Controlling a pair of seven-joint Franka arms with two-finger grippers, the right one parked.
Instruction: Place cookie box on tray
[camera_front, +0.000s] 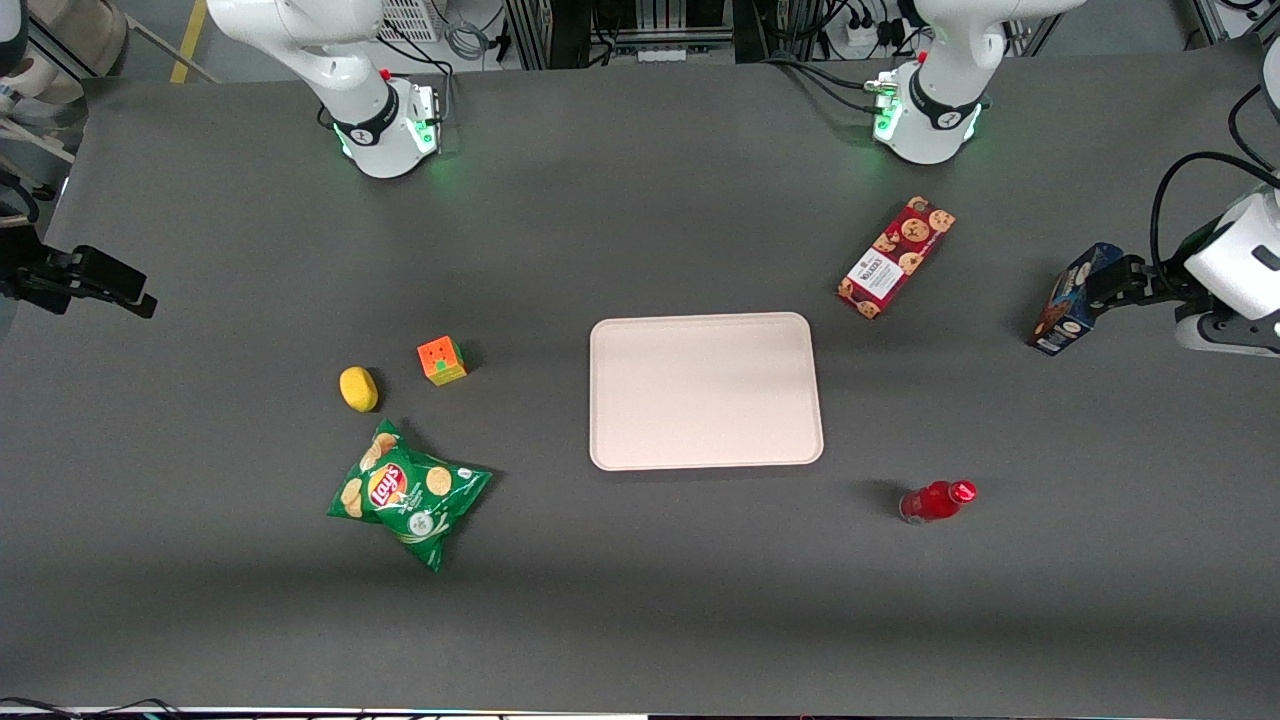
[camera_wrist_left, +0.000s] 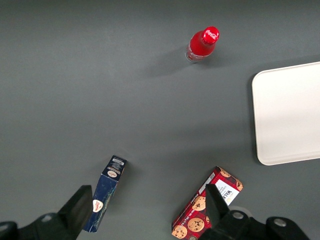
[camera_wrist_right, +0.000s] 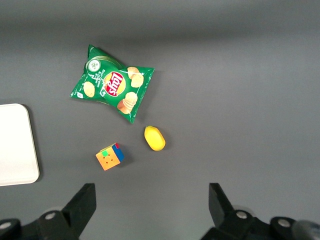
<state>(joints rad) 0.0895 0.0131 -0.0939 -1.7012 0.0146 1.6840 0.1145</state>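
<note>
The cookie box (camera_front: 1068, 300), a small navy carton with a white round logo, lies on the dark table well toward the working arm's end, apart from the tray. In the left wrist view the cookie box (camera_wrist_left: 106, 200) shows on the table below, just inside one finger (camera_wrist_left: 79, 209). My gripper (camera_front: 1118, 283) hangs above it, open wide with nothing held; in the left wrist view the gripper (camera_wrist_left: 147, 209) spans the bare table between the navy carton and a red box. The cream-white tray (camera_front: 705, 390) sits mid-table with nothing on it, and its corner shows as the tray (camera_wrist_left: 290, 112).
A longer red cookie box (camera_front: 897, 256) (camera_wrist_left: 200, 207) lies between tray and arm base. A red bottle (camera_front: 936, 501) (camera_wrist_left: 202, 44) lies nearer the front camera. Toward the parked arm's end are a chips bag (camera_front: 408, 493), a lemon (camera_front: 358, 388) and a colour cube (camera_front: 442, 360).
</note>
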